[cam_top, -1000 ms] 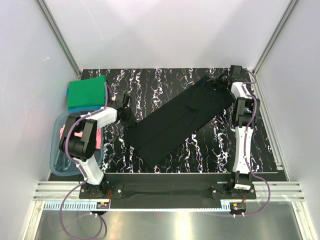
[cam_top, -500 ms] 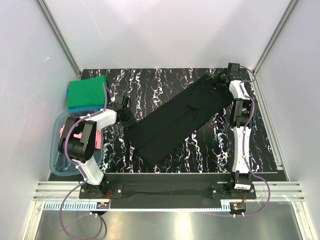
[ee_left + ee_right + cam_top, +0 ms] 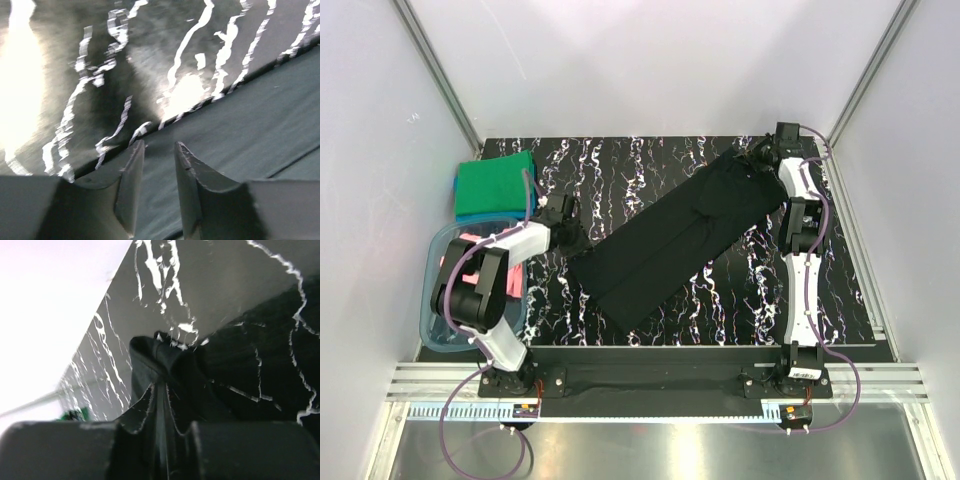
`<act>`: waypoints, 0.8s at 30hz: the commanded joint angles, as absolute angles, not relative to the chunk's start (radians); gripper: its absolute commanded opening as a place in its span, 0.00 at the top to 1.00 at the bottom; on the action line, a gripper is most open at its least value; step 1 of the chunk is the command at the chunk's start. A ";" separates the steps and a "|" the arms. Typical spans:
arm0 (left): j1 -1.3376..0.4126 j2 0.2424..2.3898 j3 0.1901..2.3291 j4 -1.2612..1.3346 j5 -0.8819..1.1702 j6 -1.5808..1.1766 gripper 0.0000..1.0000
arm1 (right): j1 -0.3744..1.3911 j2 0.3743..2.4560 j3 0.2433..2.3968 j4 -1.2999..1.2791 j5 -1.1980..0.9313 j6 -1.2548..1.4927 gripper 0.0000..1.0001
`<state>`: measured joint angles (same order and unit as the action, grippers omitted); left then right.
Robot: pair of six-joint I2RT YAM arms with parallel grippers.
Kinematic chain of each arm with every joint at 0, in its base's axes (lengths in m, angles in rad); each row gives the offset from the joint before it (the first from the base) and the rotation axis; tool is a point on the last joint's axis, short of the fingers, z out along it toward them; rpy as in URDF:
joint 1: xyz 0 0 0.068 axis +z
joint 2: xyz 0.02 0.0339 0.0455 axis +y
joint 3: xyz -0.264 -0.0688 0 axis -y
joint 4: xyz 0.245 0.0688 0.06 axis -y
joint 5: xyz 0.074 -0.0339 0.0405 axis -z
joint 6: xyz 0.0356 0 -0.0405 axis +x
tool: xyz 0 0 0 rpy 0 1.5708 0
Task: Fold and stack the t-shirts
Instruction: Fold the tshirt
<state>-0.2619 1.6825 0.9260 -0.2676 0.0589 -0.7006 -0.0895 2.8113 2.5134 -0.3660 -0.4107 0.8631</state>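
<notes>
We are looking at a robot test cell in a lab. A black marbled surface [image 3: 650, 160] is boxed in by plain white panels [image 3: 650, 60] on bare aluminium posts [image 3: 435, 70]. The left arm [image 3: 485, 290] and right arm [image 3: 805, 270] are mounted at its near edge among slotted metal rails [image 3: 880, 382], trailing purple cables [image 3: 442, 440].

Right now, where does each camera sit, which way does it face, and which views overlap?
Top external: above and behind the bases, looking down on the table; shows both arms, the left end effector and the right end effector.
Left wrist: on the left arm, facing down past its own fingers at the black trouser edge.
Right wrist: on the right arm, low, looking along its fingers at bunched black cloth.
Shared: all three show the black trousers.
</notes>
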 commanded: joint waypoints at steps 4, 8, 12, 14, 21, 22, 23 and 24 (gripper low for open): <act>-0.262 1.572 1.087 -0.455 -0.008 -0.560 0.61 | -0.067 2.462 2.306 -0.429 -0.394 0.715 0.77; -0.305 1.565 1.178 -0.492 0.037 -0.462 0.60 | -0.066 2.257 2.073 -0.470 -0.289 0.684 0.68; -0.322 1.588 1.149 -0.454 0.141 -0.446 0.60 | -0.063 2.111 1.820 -0.474 -0.241 0.678 0.72; -0.324 1.595 1.129 -0.437 0.175 -0.462 0.60 | -0.060 2.053 1.745 -0.471 -0.235 0.678 0.80; -0.340 1.623 1.006 -0.393 0.186 -0.489 0.60 | -0.060 2.029 1.520 -0.410 -0.176 0.695 1.00; -0.344 1.634 1.002 -0.393 0.186 -0.492 0.60 | -0.060 2.042 1.519 -0.413 -0.166 0.689 1.00; -0.354 1.649 0.997 -0.391 0.183 -0.497 0.60 | -0.060 2.055 1.523 -0.422 -0.140 0.683 1.00; -0.359 1.657 0.991 -0.390 0.175 -0.505 0.60 | -0.061 2.087 1.529 -0.420 -0.127 0.664 1.00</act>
